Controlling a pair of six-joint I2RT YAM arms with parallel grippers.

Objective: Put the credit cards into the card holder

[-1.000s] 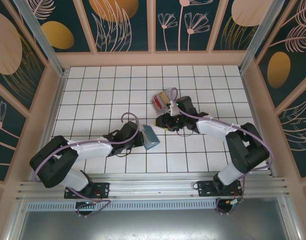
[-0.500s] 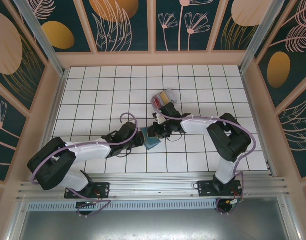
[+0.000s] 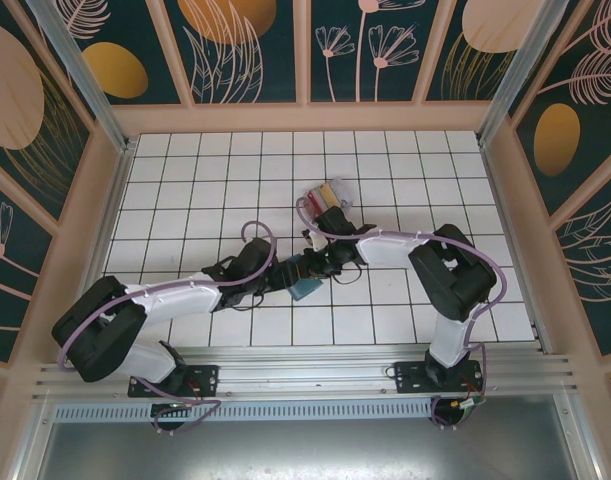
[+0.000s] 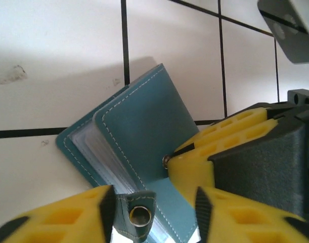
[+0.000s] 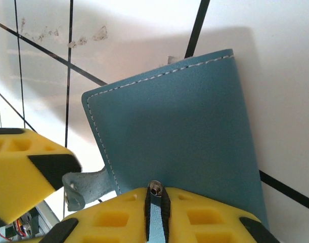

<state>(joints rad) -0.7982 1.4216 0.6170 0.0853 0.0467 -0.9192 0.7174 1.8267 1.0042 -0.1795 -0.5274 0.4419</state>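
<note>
1. Since a second ago, we see that the right gripper [image 5: 154,200] has left the clear box [image 3: 338,206] and come down to the card holder [image 3: 305,288], meeting the left gripper [image 4: 153,208] there.
2. Nearest us, the left gripper stands partly open. The holder's snap tab [image 4: 136,215] lies in the gap, against one finger.
3. The card holder lies on the tiled table [image 3: 185,180] near the middle, its cover slightly lifted and its clear pockets [image 4: 101,159] showing.
4. The right gripper is closed on the cover's edge at the snap stud [image 5: 154,188].
5. Farther back, we find the credit cards [image 3: 323,195], red and yellow, in the clear box, apart from the holder.
</note>
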